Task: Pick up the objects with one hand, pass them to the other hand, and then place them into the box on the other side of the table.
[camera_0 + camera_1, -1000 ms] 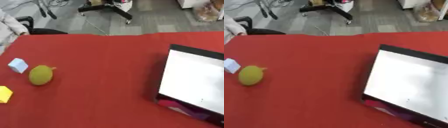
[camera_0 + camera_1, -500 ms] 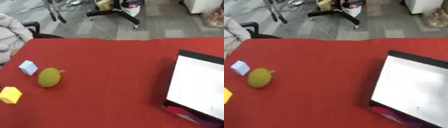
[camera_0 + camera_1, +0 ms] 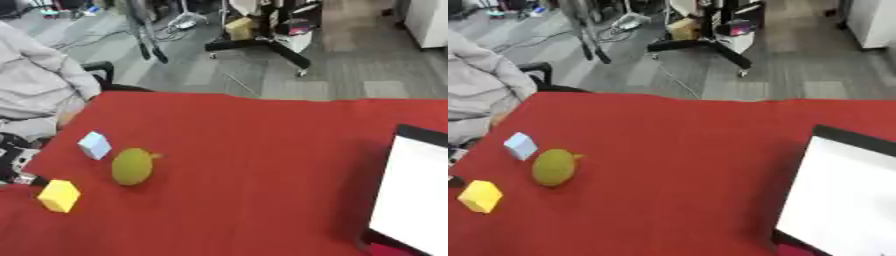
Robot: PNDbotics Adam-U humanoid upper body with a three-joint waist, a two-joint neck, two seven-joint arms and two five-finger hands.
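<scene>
While the left hand (image 3: 12,165) shows only at the table's left edge, fingers unreadable, a yellow cube (image 3: 59,195), green fruit (image 3: 132,166) and blue cube (image 3: 94,145) lie nearby, the box (image 3: 846,195) far right

Red table (image 3: 684,165) fills the lower part of the view, its far edge running across just above the middle. Over at the left, three things sit close together: a pale blue cube (image 3: 520,145) farthest back, an olive-green round fruit (image 3: 554,167) just beside it with a tiny stem pointing right, and a yellow cube (image 3: 480,196) nearest, off by the left edge. None appear to touch. Well apart, at the right, the black-rimmed box (image 3: 843,195) shows a white inside. Only the left hand shows, at the table's left edge.
</scene>
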